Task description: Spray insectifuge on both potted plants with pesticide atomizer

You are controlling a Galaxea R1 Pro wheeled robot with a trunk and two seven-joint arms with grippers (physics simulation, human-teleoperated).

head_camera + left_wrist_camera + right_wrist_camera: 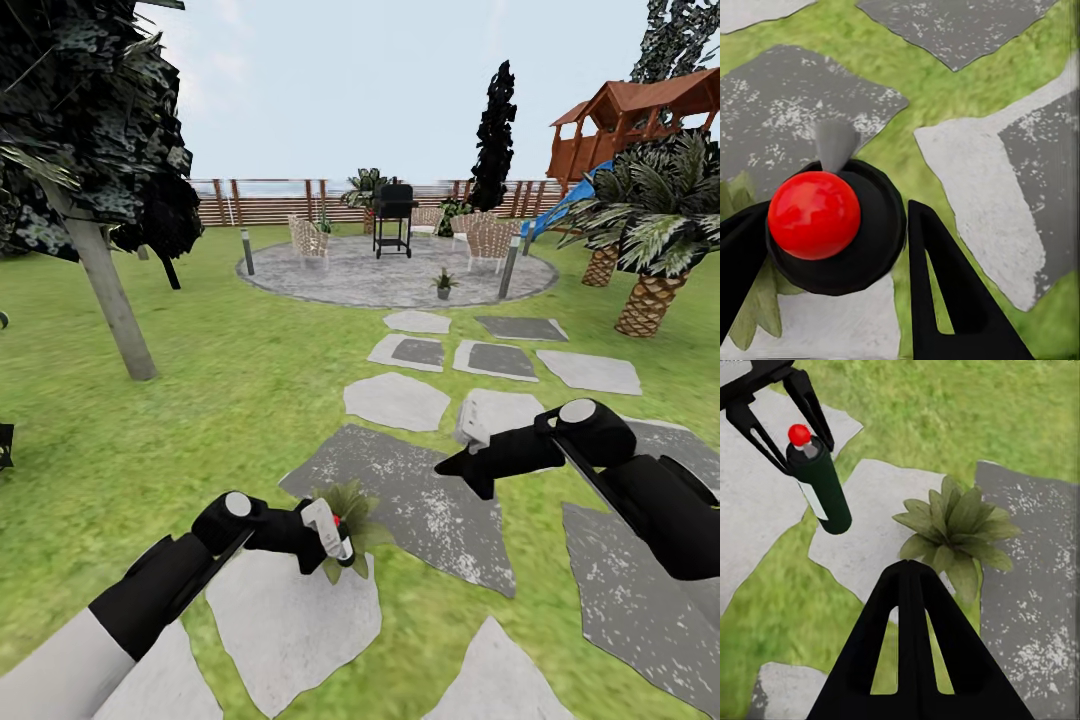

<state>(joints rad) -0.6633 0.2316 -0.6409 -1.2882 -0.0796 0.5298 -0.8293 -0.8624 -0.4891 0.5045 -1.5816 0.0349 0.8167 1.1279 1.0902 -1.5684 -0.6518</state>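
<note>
My left gripper [333, 537] is shut on the pesticide atomizer [330, 530], a slim dark green bottle [823, 491] with a white label and a red tip [814, 215]. It hangs just above and beside one potted plant [350, 503], a small rosette of pointed green leaves [954, 529] at the edge of a pale stepping stone. The second potted plant [443, 283] stands far off on the round paved patio [350, 275]. My right gripper [448, 465] hovers shut and empty to the right of the near plant, with its fingers [911, 585] pointing at it.
Grey and pale stepping stones [400, 400] run across the lawn towards the patio, which holds a black grill [393, 215] and wicker chairs [488, 243]. A tree trunk [110, 300] stands at the left and palms [650, 270] at the right. A wooden fence [270, 200] closes the back.
</note>
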